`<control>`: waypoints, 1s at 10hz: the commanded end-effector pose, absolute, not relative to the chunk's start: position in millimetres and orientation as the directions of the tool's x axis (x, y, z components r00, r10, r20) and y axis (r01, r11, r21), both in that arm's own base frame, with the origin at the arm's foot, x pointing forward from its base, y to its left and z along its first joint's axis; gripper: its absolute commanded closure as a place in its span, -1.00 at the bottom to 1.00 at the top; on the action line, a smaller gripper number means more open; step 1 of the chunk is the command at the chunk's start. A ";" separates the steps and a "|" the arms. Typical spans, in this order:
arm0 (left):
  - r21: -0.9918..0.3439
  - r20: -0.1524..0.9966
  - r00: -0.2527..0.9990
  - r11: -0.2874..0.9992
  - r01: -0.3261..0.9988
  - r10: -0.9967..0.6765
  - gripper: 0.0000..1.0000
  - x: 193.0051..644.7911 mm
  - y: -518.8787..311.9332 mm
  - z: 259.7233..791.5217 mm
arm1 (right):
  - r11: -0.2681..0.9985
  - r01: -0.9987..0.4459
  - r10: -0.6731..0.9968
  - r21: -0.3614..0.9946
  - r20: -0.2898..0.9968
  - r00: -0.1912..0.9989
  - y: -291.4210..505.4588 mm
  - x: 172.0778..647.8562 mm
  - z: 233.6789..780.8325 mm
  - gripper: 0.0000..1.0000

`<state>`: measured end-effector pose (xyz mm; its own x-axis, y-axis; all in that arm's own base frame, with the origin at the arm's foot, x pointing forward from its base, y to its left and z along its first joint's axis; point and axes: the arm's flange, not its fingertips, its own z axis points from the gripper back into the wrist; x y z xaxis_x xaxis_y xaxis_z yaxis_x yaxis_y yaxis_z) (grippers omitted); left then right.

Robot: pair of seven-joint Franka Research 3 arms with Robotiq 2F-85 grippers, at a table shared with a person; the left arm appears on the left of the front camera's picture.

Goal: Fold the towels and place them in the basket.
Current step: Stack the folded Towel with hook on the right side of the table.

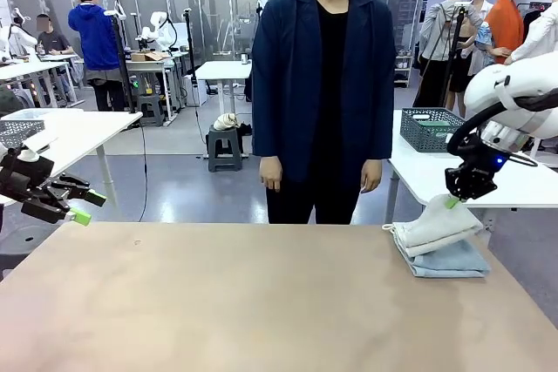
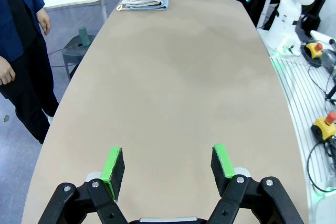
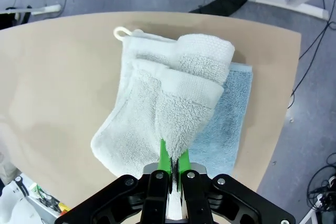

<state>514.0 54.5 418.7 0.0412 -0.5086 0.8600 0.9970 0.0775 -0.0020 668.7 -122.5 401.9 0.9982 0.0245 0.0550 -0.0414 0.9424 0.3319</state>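
Right gripper (image 3: 172, 162), lower centre: pinching folded cream towel (image 3: 157, 124), laying it on top of blue towel (image 3: 231, 124). Left gripper (image 2: 169, 167): idling agape, empty.

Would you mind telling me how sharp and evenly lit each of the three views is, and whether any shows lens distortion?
Front view: even overhead light, sharp, soft shadow under the cream towel that the right gripper pinches. Left wrist view: wide-angle bend curves the table edges; the open left gripper is crisp. Right wrist view: terry loops sharp, blue towel beneath, floor corners slightly soft.
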 end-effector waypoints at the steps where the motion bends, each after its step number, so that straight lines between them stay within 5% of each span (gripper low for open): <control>1: 0.004 0.858 0.032 0.069 0.998 -0.512 -0.69 512.9 54.8 420.2 | 0.933 -0.070 0.064 0.352 0.030 0.998 -138.3 682.9 395.0 0.88; 4: 0.004 0.858 0.032 0.069 0.998 -0.512 -0.69 512.9 54.8 420.2 | 0.940 -0.054 0.061 0.336 -0.010 0.998 -157.1 677.1 387.9 0.88; 5: 0.004 0.858 0.032 0.069 0.998 -0.512 -0.69 512.9 54.8 420.2 | 0.948 -0.038 0.050 0.317 -0.028 0.998 -163.9 673.9 389.5 0.48; 6: 0.004 0.858 0.032 0.069 0.998 -0.512 -0.69 512.9 54.8 420.2 | 0.950 -0.034 0.042 0.311 -0.019 0.999 -167.4 671.0 392.1 0.48; 7: 0.004 0.858 0.032 0.069 0.998 -0.512 -0.69 512.9 54.8 420.2 | 0.949 -0.050 0.059 0.311 -0.019 0.998 -168.3 668.9 395.9 0.08; 8: 0.004 0.858 0.032 0.069 0.998 -0.512 -0.69 512.9 54.8 420.2 | 0.947 -0.064 0.075 0.315 -0.024 0.997 -167.4 666.7 400.0 0.42; 9: 0.004 0.858 0.032 0.069 0.998 -0.512 -0.69 512.9 54.8 420.2 | 0.940 -0.084 0.102 0.332 -0.037 0.994 -165.2 664.3 402.5 -0.31; 10: 0.004 0.858 0.032 0.069 0.998 -0.512 -0.69 512.9 54.8 420.2 | 0.936 -0.094 0.119 0.338 -0.055 0.991 -163.1 662.5 402.2 0.02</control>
